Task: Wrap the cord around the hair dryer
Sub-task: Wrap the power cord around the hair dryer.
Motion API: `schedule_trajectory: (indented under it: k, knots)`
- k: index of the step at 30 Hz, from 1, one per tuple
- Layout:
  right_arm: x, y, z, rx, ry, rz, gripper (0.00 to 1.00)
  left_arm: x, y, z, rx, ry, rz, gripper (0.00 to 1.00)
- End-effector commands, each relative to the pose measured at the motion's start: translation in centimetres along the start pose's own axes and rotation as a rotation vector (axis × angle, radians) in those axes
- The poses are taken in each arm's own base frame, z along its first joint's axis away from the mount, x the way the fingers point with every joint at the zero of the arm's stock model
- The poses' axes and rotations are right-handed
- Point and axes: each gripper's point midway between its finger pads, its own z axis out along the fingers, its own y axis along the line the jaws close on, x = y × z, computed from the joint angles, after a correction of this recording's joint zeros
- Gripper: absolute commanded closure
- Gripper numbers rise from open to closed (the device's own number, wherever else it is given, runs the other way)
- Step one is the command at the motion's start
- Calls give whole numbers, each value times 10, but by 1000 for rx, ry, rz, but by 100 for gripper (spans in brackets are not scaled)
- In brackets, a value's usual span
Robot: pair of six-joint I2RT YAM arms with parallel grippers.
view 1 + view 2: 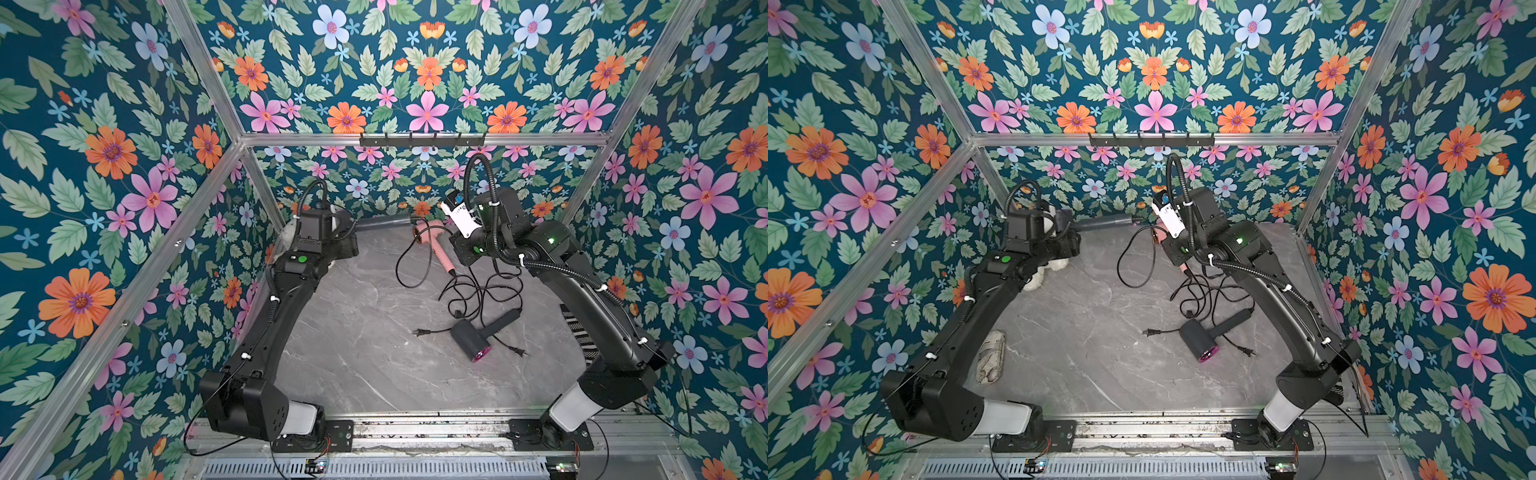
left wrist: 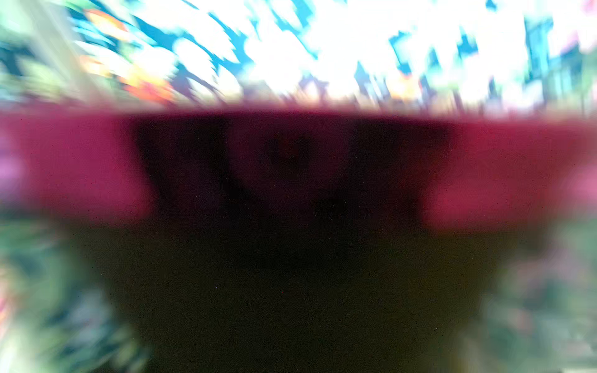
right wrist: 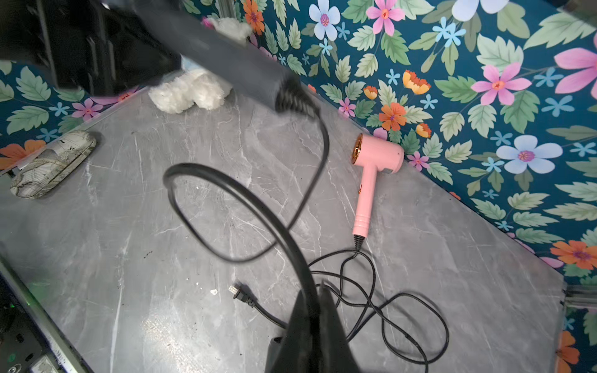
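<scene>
While the left pincer [image 1: 345, 228] grips the hair dryer [image 1: 382, 222], its cord [image 3: 245, 200] loops into the clenched right pincer [image 3: 318, 297].

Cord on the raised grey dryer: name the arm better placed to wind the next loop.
Right. Its end effector is shut on the cord trailing from the grey dryer, free to circle it; the left arm holds that dryer aloft.

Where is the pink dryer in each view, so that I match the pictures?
Top view: pink dryer at the far side, by the right arm.
Top view: mostly hidden behind that arm; handle end shows.
Left wrist: not in it.
Right wrist: beside the wall, at.
Shared landmark: looped black cord.
</scene>
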Motion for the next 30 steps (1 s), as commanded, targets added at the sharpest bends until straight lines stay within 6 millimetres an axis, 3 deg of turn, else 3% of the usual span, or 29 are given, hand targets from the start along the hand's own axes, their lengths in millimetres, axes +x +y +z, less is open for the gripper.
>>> schedule_trajectory:
  k: [1, 2, 3, 7, 10, 14, 18, 24, 25, 30]
  knots:
    - [-23, -6, -9, 27, -80, -24, 100, 18, -6, 7, 6, 40, 49, 100]
    - [-27, -7, -13, 30, -94, -29, 100, 25, -10, 9, 25, 58, 52, 100]
    - [-26, -8, -1, 39, -72, -37, 100, 31, -13, 10, 42, 72, 56, 100]
    - [-25, -26, 10, 84, -47, -46, 100, 49, -26, 5, 122, 108, 91, 100]
    - [-17, -44, 25, 85, -26, -2, 100, 66, -47, -4, 264, 139, 126, 100]
    - [-3, -53, 42, 24, -17, 72, 100, 93, -74, -15, 458, 202, 149, 100]
    - [18, -85, 43, 31, -10, 196, 100, 112, -75, -18, 491, 235, 145, 100]
    - [59, -89, 69, 11, 65, 252, 100, 91, -101, -42, 680, 73, 40, 100]
    - [59, -90, 61, 12, 44, 266, 100, 88, -104, -44, 692, 59, 23, 100]
    - [94, -88, 81, 6, 88, 342, 100, 71, -109, -43, 718, 22, -73, 100]
